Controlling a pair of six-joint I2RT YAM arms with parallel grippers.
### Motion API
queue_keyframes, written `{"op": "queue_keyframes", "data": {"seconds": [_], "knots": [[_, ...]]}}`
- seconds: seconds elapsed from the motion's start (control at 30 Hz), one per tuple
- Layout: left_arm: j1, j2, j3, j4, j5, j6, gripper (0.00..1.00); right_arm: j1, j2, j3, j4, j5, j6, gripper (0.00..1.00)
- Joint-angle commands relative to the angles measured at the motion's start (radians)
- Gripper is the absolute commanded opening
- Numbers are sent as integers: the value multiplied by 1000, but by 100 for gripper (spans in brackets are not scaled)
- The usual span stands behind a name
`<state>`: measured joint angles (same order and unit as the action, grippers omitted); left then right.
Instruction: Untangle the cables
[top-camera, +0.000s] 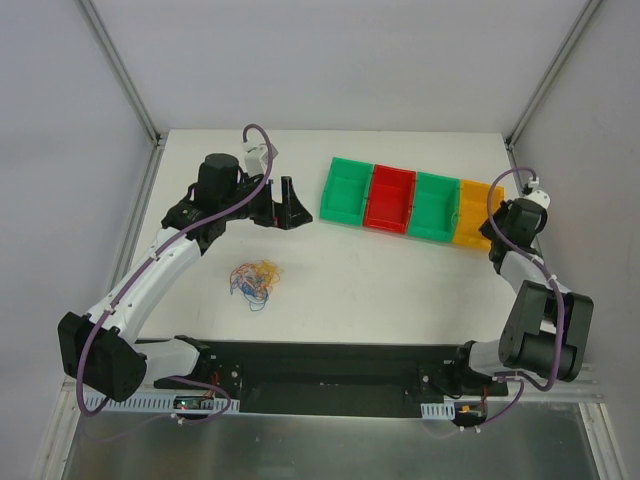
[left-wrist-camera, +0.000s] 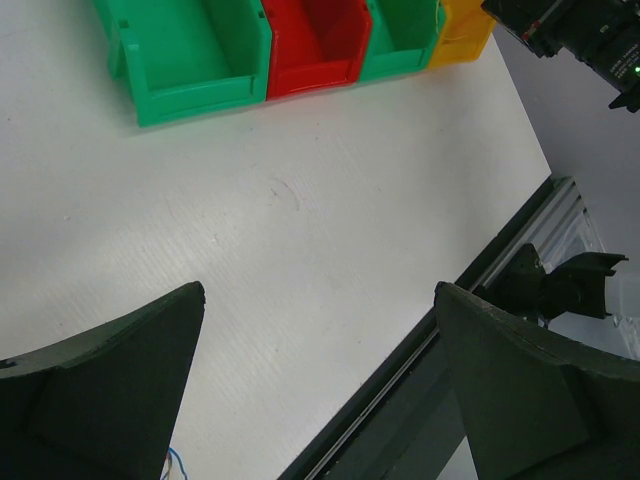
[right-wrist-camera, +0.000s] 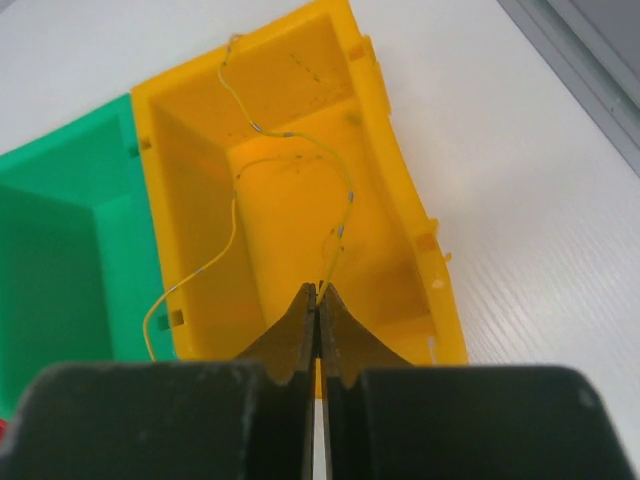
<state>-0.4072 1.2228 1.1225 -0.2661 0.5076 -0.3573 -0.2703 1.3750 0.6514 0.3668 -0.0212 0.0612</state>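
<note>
A small knot of yellow-orange, blue and red cables (top-camera: 256, 280) lies on the white table in front of the left arm. My left gripper (top-camera: 288, 203) is open and empty, well behind the knot; in the left wrist view only a blue strand tip (left-wrist-camera: 172, 464) shows beside the left finger. My right gripper (right-wrist-camera: 319, 292) is shut on a thin yellow cable (right-wrist-camera: 338, 200) and holds it over the yellow bin (right-wrist-camera: 400, 190). The yellow cable loops inside the bin and its free end hangs over the bin's left wall. In the top view the right gripper (top-camera: 492, 228) is at the yellow bin (top-camera: 470, 205).
A row of bins stands at the back: green (top-camera: 346, 190), red (top-camera: 392, 198), green (top-camera: 436, 205), then the yellow one. The black base rail (top-camera: 330, 365) runs along the table's near edge. Frame posts rise at the back corners.
</note>
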Motion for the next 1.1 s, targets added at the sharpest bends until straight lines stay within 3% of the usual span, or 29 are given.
{"op": "queue_keyframes", "data": {"seconds": [0.0, 0.83, 1.07], "knots": [[-12, -3, -4, 38, 31, -12, 98, -3, 15, 103, -233, 49, 52, 0], [-38, 6, -4, 42, 55, -25, 98, 11, -174, -32, -335, -43, 226, 0], [-45, 4, -4, 41, 42, -12, 98, 13, -159, 54, -408, -5, 238, 0]]}}
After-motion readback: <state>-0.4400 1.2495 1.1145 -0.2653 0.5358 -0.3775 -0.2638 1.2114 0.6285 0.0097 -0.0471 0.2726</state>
